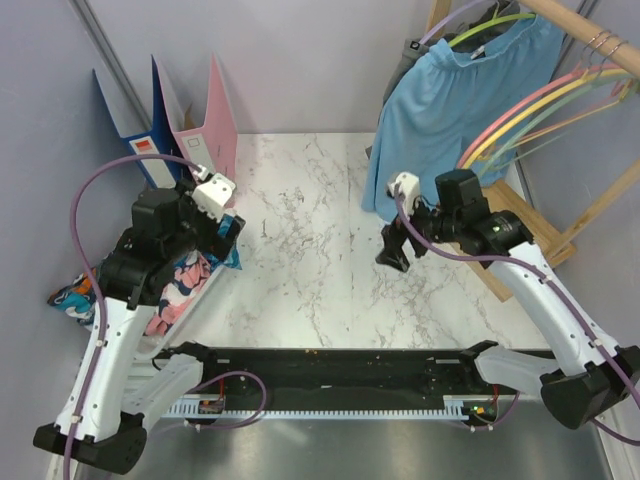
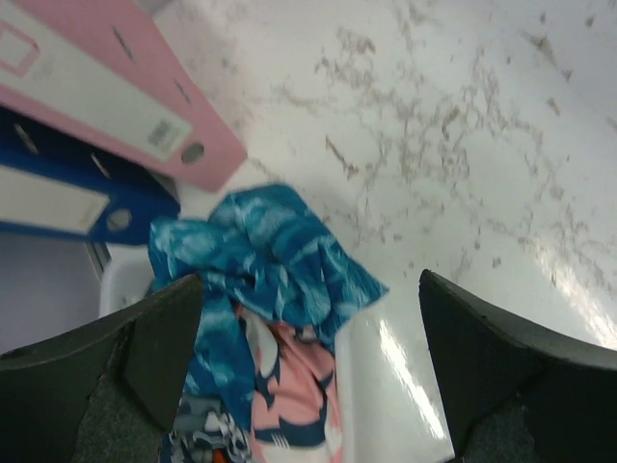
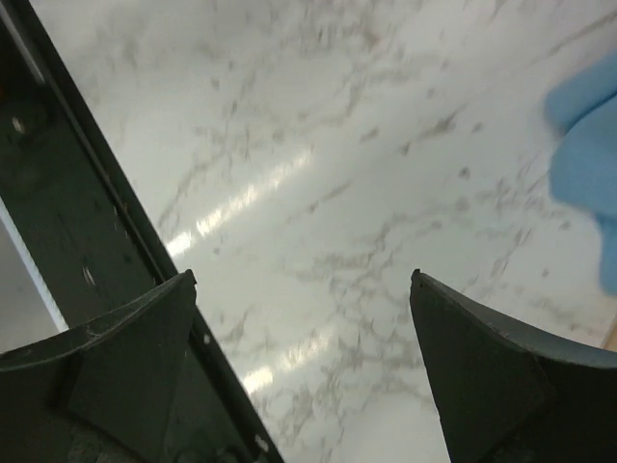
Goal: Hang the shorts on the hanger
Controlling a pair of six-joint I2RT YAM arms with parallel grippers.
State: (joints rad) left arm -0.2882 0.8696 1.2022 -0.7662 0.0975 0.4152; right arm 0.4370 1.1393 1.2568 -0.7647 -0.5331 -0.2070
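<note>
At the far left, one tall blue cardboard folder (image 1: pixel 150 115) and one pink cardboard folder (image 1: pixel 217 120) stand up by the wall. Just in front of them is a pile of soft clothes with blue, pink and white patterns (image 2: pixel 275 280), and it lies in a white plastic bin (image 2: pixel 386 386) at the left edge of the white marble desk (image 1: pixel 300 220). The left claw (image 2: pixel 308 280) hangs over this pile. Its two dark fingers are spread wide apart and hold nothing. The middle of the desk is shiny with grey lines in it. On the right side, the right claw (image 1: pixel 395 250) hangs above the desk, with its fingers spread wide too, and nothing is between them. A bit of blue cloth shows at the edge of its wrist view. Just behind this claw, the plain light blue soft shorts (image 1: pixel 450 110) hang down from the thin lime green plastic hanger (image 1: pixel 490 27). The hanger hangs on a round wooden rail (image 1: pixel 580 22) at the top right. More thin plastic hangers in pink, yellow and green (image 1: pixel 540 103) hang on the same rail, right beside the shorts.
</note>
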